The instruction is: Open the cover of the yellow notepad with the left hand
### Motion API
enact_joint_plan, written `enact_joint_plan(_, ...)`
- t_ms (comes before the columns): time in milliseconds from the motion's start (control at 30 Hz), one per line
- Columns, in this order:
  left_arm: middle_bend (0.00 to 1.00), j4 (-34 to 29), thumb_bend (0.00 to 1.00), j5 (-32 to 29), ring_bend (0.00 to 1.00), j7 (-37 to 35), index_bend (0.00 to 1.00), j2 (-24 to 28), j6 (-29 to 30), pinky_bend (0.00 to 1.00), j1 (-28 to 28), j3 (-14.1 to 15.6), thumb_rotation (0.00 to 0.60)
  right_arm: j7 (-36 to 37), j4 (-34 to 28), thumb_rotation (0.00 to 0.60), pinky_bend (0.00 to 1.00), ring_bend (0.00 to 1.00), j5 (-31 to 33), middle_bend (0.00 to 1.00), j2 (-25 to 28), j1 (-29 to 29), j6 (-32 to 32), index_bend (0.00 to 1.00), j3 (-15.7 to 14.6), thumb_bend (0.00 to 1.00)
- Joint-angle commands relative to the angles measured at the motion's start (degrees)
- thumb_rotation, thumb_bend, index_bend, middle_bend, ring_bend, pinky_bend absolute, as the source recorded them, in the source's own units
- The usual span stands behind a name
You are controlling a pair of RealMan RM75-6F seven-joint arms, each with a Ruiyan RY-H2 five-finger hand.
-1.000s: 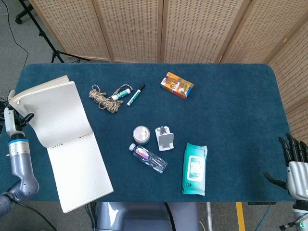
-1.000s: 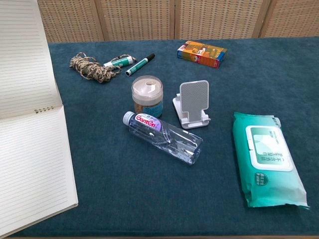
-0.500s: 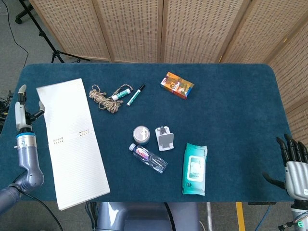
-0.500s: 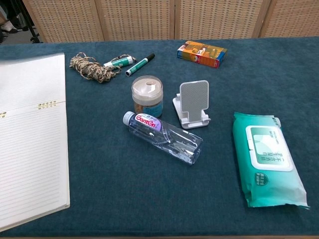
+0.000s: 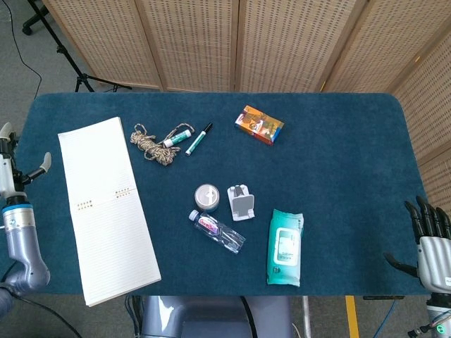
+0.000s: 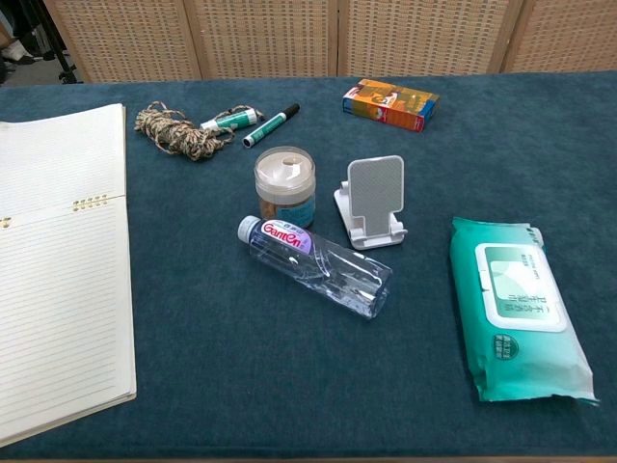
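The notepad [image 5: 106,208] lies open and flat on the left side of the blue table, its lined pages up and its cover folded back; the chest view shows the notepad [image 6: 58,280] at its left edge. My left hand [image 5: 10,172] hovers just left of the pad near the table's edge, fingers apart, touching nothing. My right hand [image 5: 431,236] stays off the table's front right corner, fingers spread and empty. Neither hand shows in the chest view.
A rope bundle [image 5: 151,146], a green tube [image 5: 179,135] and a marker [image 5: 199,138] lie right of the pad's top. A round jar [image 5: 207,197], phone stand [image 5: 242,203] and bottle [image 5: 217,232] sit mid-table, wet wipes [image 5: 285,246] to the right, an orange box [image 5: 259,124] at the back.
The raised cover and page have dropped flat onto the table. My left hand let go and moved away to the left of the pad.
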Motion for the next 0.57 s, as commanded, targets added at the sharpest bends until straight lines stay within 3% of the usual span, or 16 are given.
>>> enact_joint_plan(33, 0.00, -5.38, 0.01, 6.41, 0.00, 3.56, 0.00, 4.94, 5.15, 0.00, 4.64, 5.32, 0.600, 0.15, -0.01, 0.600, 0.00, 0.00, -0.04, 0.00, 0.04, -0.02, 0.04, 0.00, -0.02, 0.00)
enact_joint_plan(233, 0.00, -13.23, 0.00, 13.80, 0.00, 14.72, 0.00, 12.68, 10.72, 0.00, 10.24, 12.84, 0.600, 0.42, -0.07, 0.600, 0.00, 0.00, -0.32, 0.00, 0.10, -0.07, 0.20, 0.00, -0.08, 0.00)
enact_joint_plan(333, 0.00, -20.36, 0.00, 15.80, 0.00, 22.84, 0.00, 18.11, 10.75, 0.00, 12.80, 17.08, 0.600, 0.54, -0.13, 0.600, 0.00, 0.00, -0.62, 0.00, 0.16, -0.13, 0.41, 0.00, -0.14, 0.00)
enact_joint_plan(567, 0.00, -32.06, 0.00, 14.99, 0.00, 42.44, 0.00, 22.58, 15.46, 0.00, 16.98, 20.54, 0.600, 1.19, -0.16, 0.600, 0.00, 0.00, -0.96, 0.00, 0.42, -0.34, 0.98, 0.00, -0.08, 0.00)
